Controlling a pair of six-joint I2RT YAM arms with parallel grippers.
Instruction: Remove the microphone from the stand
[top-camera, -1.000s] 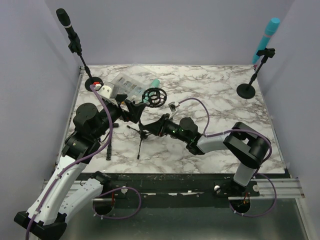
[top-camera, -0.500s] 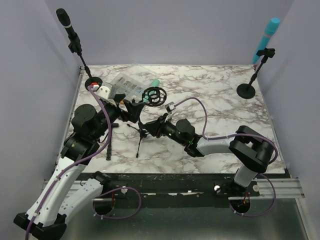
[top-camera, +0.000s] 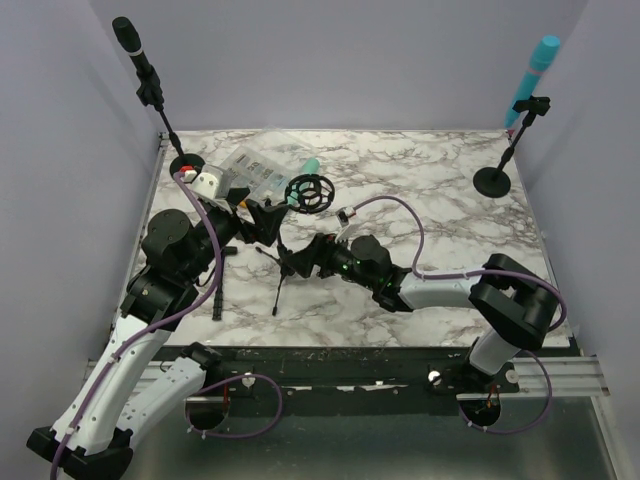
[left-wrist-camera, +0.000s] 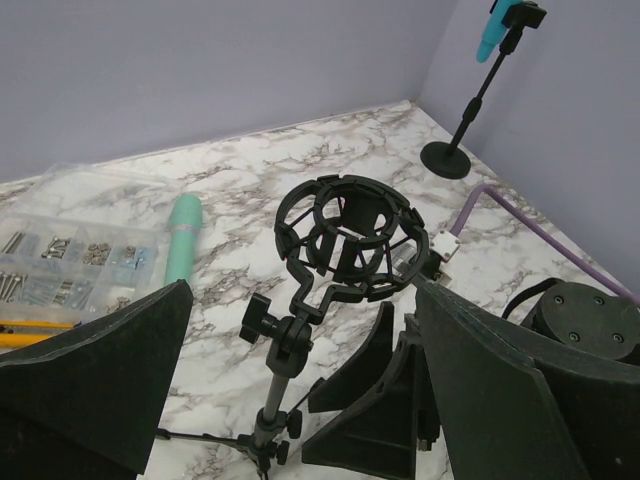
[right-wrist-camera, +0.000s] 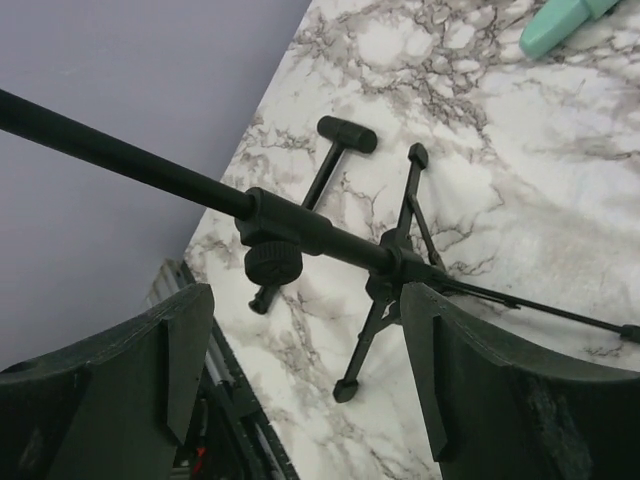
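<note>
Both pincers stand spread: the left gripper gapes wide, holding nothing, with the empty shock mount framed between its fingers, and the right gripper is parted on either side of the tripod stand, its pads clear of the pole. A teal microphone lies flat on the marble table, just beside a clear organiser box and well apart from the mount, so for this stand the removal looks done. Two more microphones sit clipped on stands in the far corners, a black one at left and a teal one at right. The loose microphone is probably rigid, smooth and fairly light; being round, it would likely roll if nudged, so a pinch across the middle of its body seems safest. The tripod looks thin and light and could tip under a sideways push. The box's compartments hold small metal parts, apparently screws, though they are too small to name for certain.
</note>
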